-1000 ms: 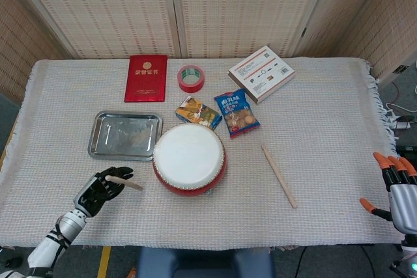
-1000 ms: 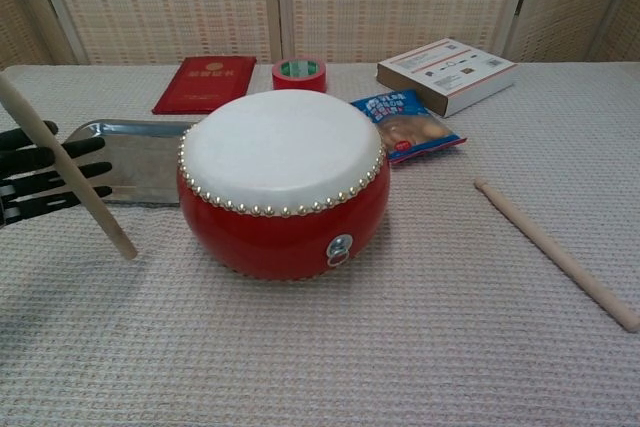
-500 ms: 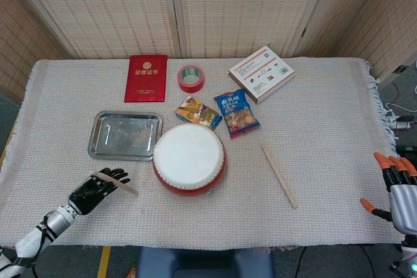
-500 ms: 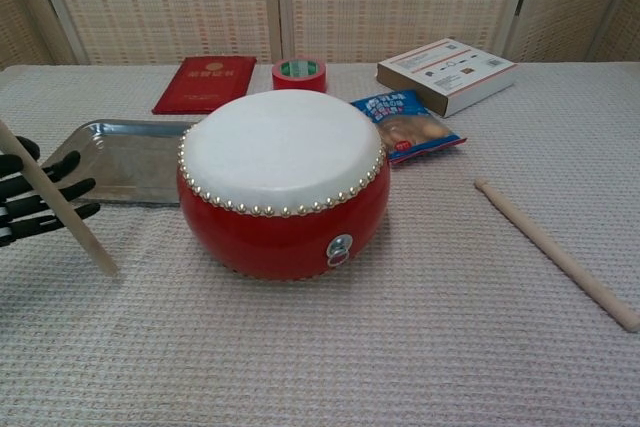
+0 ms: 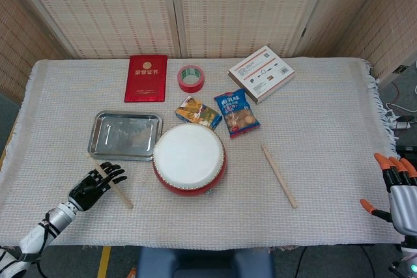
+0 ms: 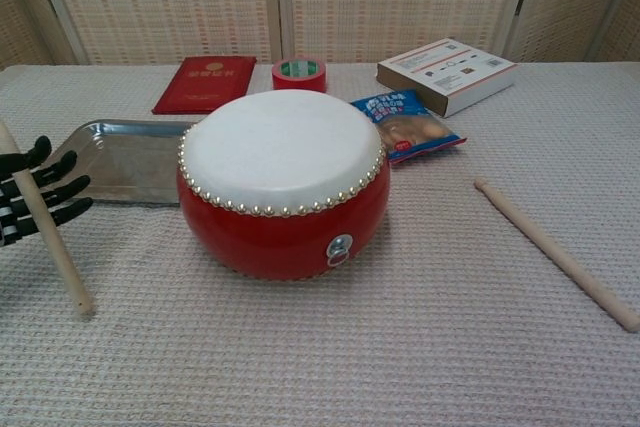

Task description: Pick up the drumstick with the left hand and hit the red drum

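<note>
Fingers of my left hand are loosely curled round the drumstick, left of the red drum, its tip above the cloth. Light, stiff, smooth wood; I judge a firmer hold near the butt best. Its long axis slants down toward me.

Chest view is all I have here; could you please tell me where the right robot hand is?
Observer: The right robot hand hangs beyond the table at its right edge, fingers apart, holding nothing.
Operator: Thank you. Is anything hidden behind the red drum?
Observer: Yes, a yellow snack packet lies just behind the red drum, beside the blue snack packet.
Operator: How far back does the left drumstick reach?
Observer: The drumstick crosses the left robot hand; its far end reaches the steel tray at the front-left corner.
</note>
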Available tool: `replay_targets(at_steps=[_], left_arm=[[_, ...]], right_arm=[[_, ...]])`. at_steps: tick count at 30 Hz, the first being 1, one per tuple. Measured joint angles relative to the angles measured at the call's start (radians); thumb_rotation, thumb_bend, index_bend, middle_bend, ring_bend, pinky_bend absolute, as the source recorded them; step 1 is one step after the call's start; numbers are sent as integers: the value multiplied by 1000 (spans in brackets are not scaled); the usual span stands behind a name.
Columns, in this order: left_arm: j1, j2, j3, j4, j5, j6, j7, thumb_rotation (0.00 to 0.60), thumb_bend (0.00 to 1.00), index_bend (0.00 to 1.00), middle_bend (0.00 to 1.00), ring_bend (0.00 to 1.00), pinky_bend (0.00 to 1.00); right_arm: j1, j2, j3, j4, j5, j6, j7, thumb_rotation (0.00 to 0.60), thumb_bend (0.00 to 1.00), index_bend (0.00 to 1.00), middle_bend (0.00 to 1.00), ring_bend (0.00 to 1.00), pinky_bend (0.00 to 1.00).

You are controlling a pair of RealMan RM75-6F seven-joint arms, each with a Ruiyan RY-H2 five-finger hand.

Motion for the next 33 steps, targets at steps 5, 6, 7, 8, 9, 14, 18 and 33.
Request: replay_targets(at_steps=[5, 6, 7, 8, 9, 14, 18, 33], left_arm=[[5, -4, -3, -16, -24, -2, 97, 600, 358, 440, 405, 342, 331], [6, -4, -3, -20, -28, -2, 119, 600, 358, 440, 417, 360, 346], [7, -5, -4, -25, -32, -3, 141, 600, 358, 440, 426, 373, 361], [8, -6, -5, -32, -37, -3, 169, 600, 358, 442, 433, 381, 374], [8, -6, -6, -38, -41, -3, 189, 600, 357, 445, 437, 387, 389], [12, -12, -9, -67, -49, 4, 284, 600, 357, 465, 451, 398, 416], [13, -15, -8, -85, -44, 15, 346, 600, 354, 487, 456, 399, 415], [17, -25, 4, -145, -15, 48, 578, 600, 354, 553, 516, 449, 425]], right_arm=[[-1, 1, 0, -2, -2, 2, -3, 600, 88, 41, 130, 0, 90], [-1, 1, 0, -3, -3, 2, -3, 600, 88, 41, 130, 0, 90], [-1, 1, 0, -3, -3, 2, -4, 600, 88, 41, 130, 0, 90], [-1, 1, 0, -4, -4, 2, -4, 600, 87, 41, 130, 0, 90], [-1, 1, 0, -4, -5, 2, -4, 600, 87, 41, 130, 0, 90], [-2, 1, 0, -6, -7, 8, -6, 600, 88, 41, 130, 0, 90], [-4, 4, 3, -8, -9, 15, -8, 600, 88, 41, 130, 0, 90], [-5, 23, 20, -25, -32, 56, -28, 600, 88, 44, 130, 0, 90]])
